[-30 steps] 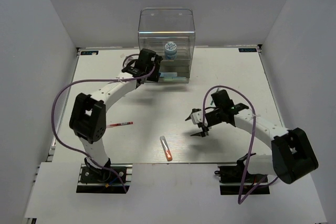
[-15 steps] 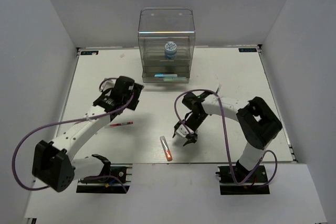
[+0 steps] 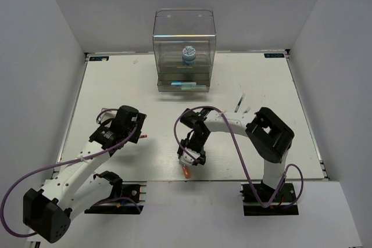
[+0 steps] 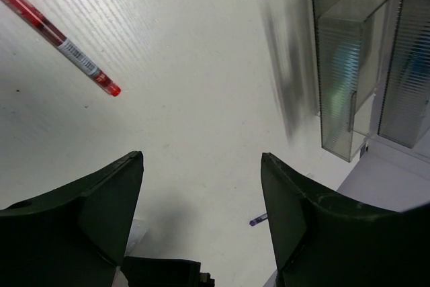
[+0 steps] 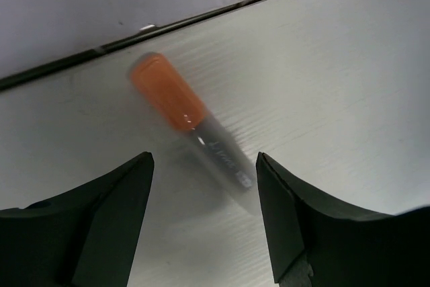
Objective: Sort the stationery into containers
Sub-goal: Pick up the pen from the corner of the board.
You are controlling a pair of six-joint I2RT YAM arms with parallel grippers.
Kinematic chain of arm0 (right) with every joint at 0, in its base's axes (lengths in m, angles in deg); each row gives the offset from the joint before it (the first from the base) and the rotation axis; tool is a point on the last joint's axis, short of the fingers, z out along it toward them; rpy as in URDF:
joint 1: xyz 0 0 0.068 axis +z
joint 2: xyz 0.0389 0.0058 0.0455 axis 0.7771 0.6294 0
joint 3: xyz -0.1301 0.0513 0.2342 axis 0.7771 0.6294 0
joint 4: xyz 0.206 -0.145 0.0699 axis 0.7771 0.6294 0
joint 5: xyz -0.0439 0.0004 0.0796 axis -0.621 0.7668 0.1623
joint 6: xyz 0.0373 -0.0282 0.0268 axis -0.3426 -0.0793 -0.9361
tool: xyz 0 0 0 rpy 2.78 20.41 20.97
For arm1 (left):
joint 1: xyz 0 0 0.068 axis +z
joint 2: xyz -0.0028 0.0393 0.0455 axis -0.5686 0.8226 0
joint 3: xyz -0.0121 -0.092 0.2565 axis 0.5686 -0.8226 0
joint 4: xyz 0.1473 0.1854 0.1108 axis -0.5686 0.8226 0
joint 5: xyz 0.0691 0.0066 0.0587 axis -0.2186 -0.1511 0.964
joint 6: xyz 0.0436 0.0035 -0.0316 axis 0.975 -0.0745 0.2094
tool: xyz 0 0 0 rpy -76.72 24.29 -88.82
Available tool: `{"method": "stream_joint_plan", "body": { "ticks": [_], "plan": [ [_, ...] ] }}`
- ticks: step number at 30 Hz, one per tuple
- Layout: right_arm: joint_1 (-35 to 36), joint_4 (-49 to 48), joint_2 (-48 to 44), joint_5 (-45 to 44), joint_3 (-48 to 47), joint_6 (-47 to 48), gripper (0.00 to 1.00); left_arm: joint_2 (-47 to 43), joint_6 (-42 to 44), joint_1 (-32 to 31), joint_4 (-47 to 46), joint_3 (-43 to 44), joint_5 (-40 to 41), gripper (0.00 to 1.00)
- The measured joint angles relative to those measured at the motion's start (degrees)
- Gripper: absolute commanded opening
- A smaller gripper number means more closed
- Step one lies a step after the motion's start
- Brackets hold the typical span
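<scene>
The drawer unit (image 3: 168,33) stands at the counter's (image 3: 261,85) 12 o'clock edge, about midway along it. The tub (image 3: 188,55) sits in the tall compartment on top of the drawers. Below it a marker (image 3: 189,85) lies crosswise in one of the lower drawers; which one cannot be told.

Near the 6 o'clock edge, in line with the unit, lies the thick marker (image 5: 195,129), cap end toward 6 o'clock. The right gripper (image 3: 192,156) hangs over it, one of its fingers (image 5: 87,220) on either side, neither touching.

At the thick marker's 9 o'clock, well apart, the thin pen (image 4: 57,42) lies along the 9-to-3 line. The left gripper (image 3: 129,121) hovers just at its 12 o'clock, nothing between its fingers.
</scene>
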Motion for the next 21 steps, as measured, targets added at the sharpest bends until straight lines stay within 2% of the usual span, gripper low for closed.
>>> {"method": "stream_joint_plan", "body": {
  "ticks": [10,21],
  "plan": [
    [3.7,-4.0,2.8,-3.3,-2.3,0.0,0.70,-0.7,-0.5,0.0,2.1,-0.7,0.0,0.82],
    [4.1,-1.7,3.5,-5.2,-3.1,0.0,0.56,-3.0,-2.2,0.0,4.1,-3.5,0.0,0.82]
  ]
}}
